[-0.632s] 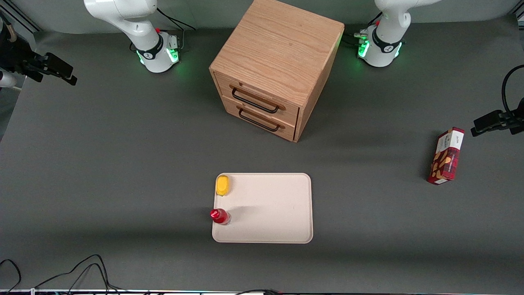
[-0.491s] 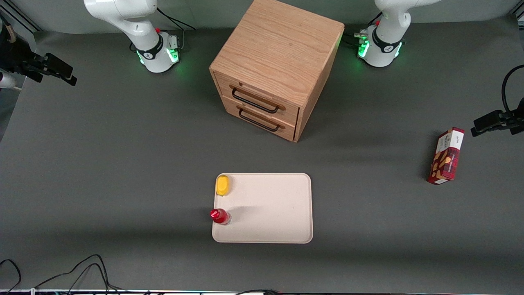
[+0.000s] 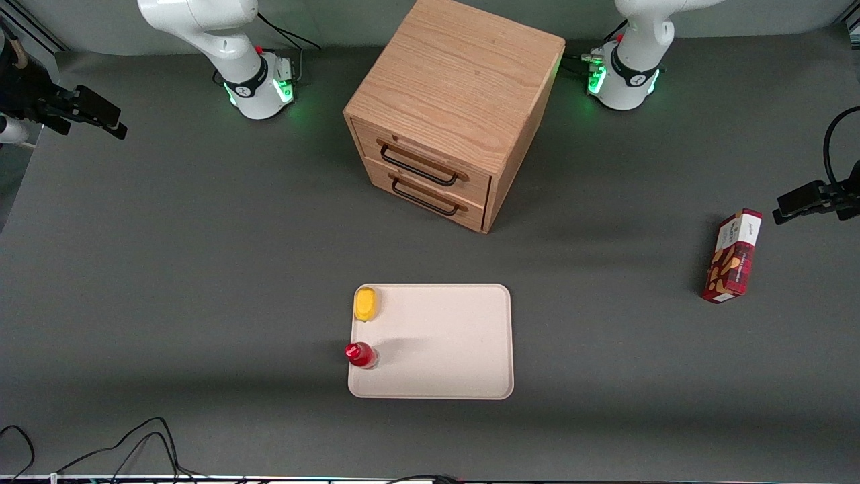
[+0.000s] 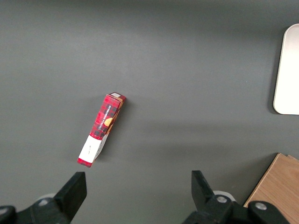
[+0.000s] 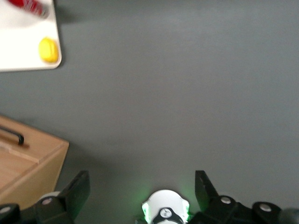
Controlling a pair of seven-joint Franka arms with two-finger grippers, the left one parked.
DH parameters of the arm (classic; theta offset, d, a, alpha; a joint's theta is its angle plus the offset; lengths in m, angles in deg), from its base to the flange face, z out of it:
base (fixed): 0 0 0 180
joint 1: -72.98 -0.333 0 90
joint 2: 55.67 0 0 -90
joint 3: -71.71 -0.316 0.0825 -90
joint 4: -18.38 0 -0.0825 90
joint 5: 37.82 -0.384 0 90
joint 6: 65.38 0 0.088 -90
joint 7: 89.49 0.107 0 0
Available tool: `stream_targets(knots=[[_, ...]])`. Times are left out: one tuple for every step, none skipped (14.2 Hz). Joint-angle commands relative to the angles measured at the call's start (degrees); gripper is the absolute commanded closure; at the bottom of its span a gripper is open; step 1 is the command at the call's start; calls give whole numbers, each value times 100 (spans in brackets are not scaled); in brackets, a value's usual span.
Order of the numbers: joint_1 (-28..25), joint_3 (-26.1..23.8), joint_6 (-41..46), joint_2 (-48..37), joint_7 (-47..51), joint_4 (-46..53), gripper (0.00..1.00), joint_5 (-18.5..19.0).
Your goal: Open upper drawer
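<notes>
The oak cabinet (image 3: 463, 74) stands mid-table, farther from the front camera than the tray. The upper drawer (image 3: 423, 156) is shut, with its black wire handle (image 3: 418, 169) across its front. The lower drawer (image 3: 430, 195) below it is shut too. My gripper (image 3: 101, 114) hangs high over the working arm's end of the table, well away from the cabinet. It is open and empty. In the right wrist view the gripper (image 5: 141, 189) shows its fingers (image 5: 77, 191) wide apart over bare mat. A corner of the cabinet (image 5: 28, 161) and one handle end (image 5: 13, 135) also show there.
A beige tray (image 3: 443, 343) lies nearer the front camera, holding a yellow object (image 3: 365, 304) and a red bottle (image 3: 361, 354). A red plaid box (image 3: 732, 255) lies toward the parked arm's end and also shows in the left wrist view (image 4: 100, 128). Cables (image 3: 134, 444) trail at the table's near edge.
My gripper has shifted only very slightly at the working arm's end. The drawers and the other objects have not moved.
</notes>
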Motion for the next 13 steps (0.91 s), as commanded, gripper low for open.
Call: stream_targets(knots=[[-91, -287, 399, 224, -895, 475, 0, -166], [-91, -296, 391, 355, -1150, 641, 0, -375], [-91, -349, 408, 609, -1370, 999, 0, -708], [-91, -436, 504, 820, -1494, 1273, 0, -990], [-91, -463, 601, 1014, -1522, 1432, 0, -1193], [-91, -524, 602, 1155, -1539, 1477, 0, -1465], [-91, -647, 593, 1348, -1792, 1556, 0, -1728], [-91, -718, 602, 1584, -2386, 1687, 0, -1914], [-91, -840, 576, 1822, -2992, 1767, 0, -2098], [-91, -980, 541, 2016, -3242, 1794, 0, -2283], [-91, -1060, 471, 2165, -3244, 1794, 0, -2459], [-99, -1192, 270, 2341, -3253, 1794, 0, -2608], [-108, -1367, 111, 2543, -3288, 1794, 0, -2654]])
